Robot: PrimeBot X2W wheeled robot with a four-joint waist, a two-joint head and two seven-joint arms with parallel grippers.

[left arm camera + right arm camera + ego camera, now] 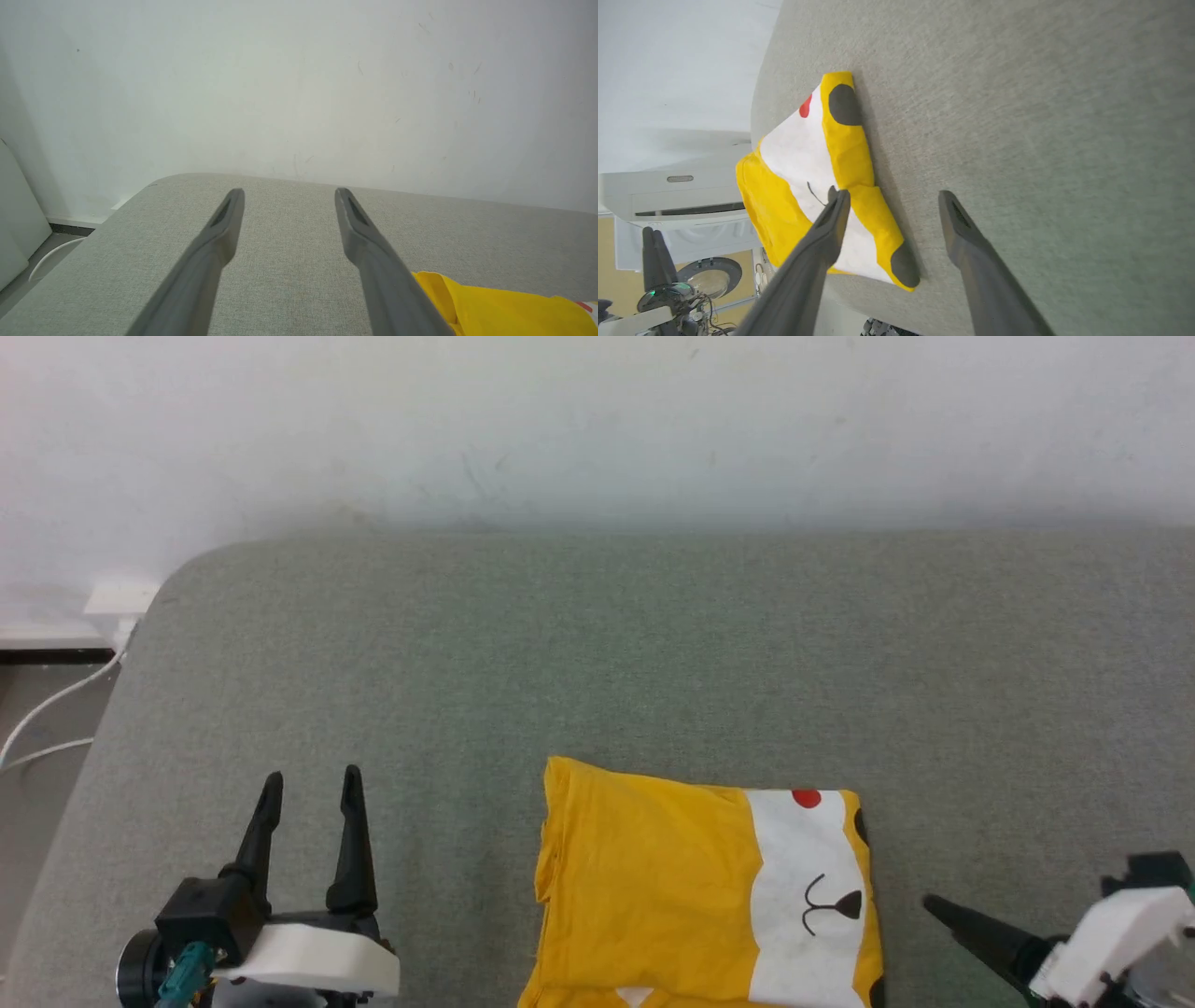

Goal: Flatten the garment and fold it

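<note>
The garment (700,896) is seen folded into a compact rectangle at the grey cushion's (597,644) near edge, flanked by the left gripper (313,775) and right gripper (894,193), both spread wide, empty. Its puckered left edge is probably best pressed flat gently.

You get bright, soft, even light. The white painted wall (597,420) washes out at 12 o'clock in the head view, dimming to a grey band where it meets the grey-green woven fabric surface (597,653). In the left wrist view, the left gripper's (289,191) long dark fingers blur toward 6 o'clock.
</note>
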